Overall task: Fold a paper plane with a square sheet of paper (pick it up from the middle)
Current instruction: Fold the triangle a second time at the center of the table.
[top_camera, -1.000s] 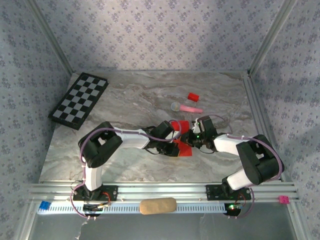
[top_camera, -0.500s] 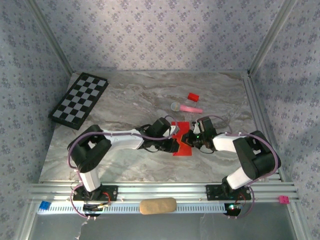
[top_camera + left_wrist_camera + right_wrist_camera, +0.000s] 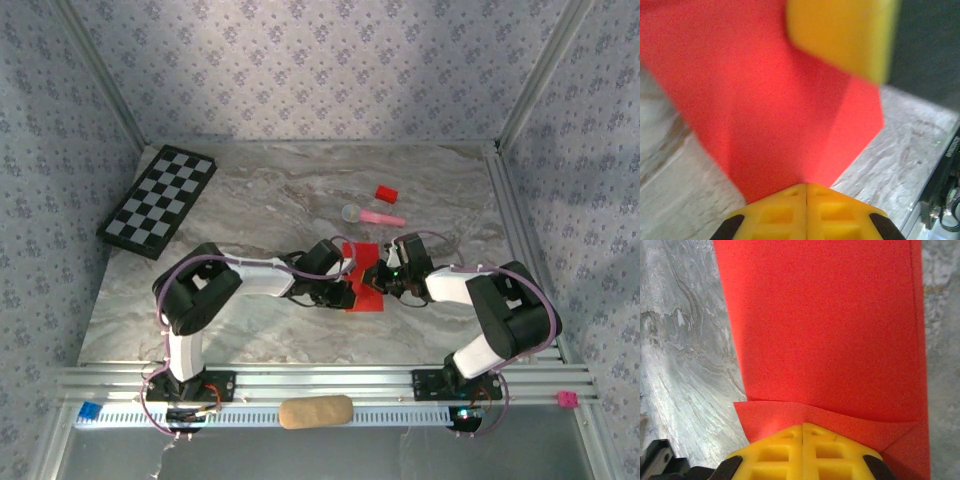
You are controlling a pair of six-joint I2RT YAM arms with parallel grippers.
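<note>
Early stage: square sheet of paper (image 3: 363,298) lay near table (image 3: 260,195) centre, partly folded, no dart yet; most creases left. Left gripper (image 3: 807,192) pressed on its front left corner, right gripper (image 3: 802,434) on its folded flap.

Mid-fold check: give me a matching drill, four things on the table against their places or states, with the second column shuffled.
Things:
1. checkerboard
2. small red block
3. pink stick
4. red paper sheet

Places or states:
A. pressed down by the left gripper and the right gripper
B. far left corner of the table
C. lying between the block and the paper
D. farthest back of the small items, right of centre

Pairs: 1-B, 2-D, 3-C, 4-A
</note>
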